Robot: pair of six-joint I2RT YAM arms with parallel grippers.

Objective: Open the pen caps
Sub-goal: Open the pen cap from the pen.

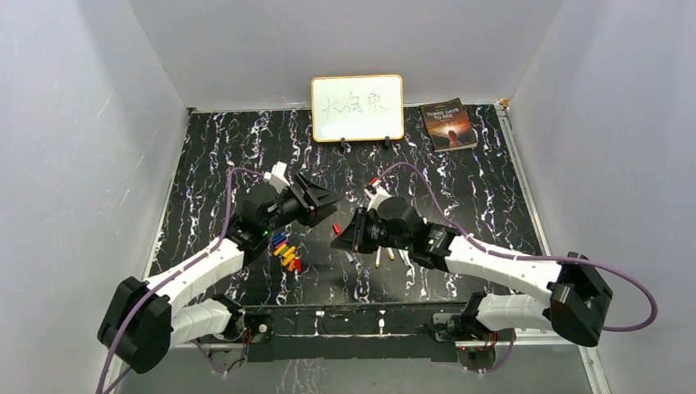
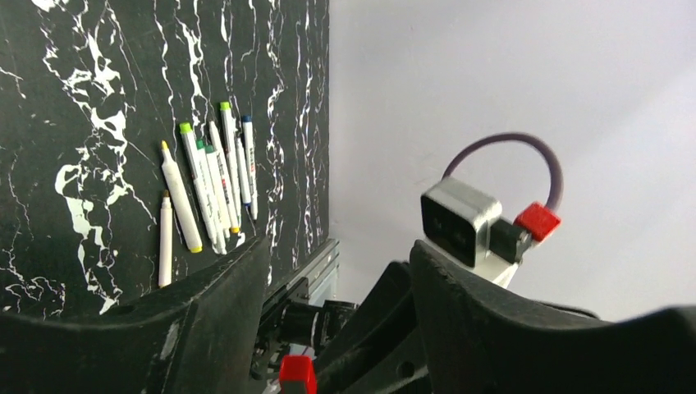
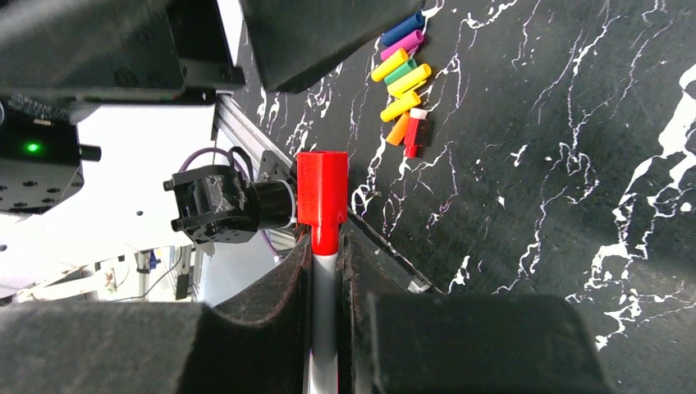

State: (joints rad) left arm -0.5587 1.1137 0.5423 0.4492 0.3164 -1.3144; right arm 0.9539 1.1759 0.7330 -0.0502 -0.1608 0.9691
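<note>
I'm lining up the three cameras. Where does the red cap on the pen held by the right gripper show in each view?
Top external: red cap at mid-table, between the two arms.
Left wrist: bottom edge, left of centre, partly cut off.
Right wrist: centre, on the pen gripped in the shut jaws.
Shared landmark: the black marbled table.

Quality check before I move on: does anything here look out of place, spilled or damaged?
Nothing spilled or damaged. The loose caps lie clustered and the uncapped pens side by side. One oddity: the red cap still sits on the pen clamped in the right hand, while the left hand stands open, not gripping it.
</note>
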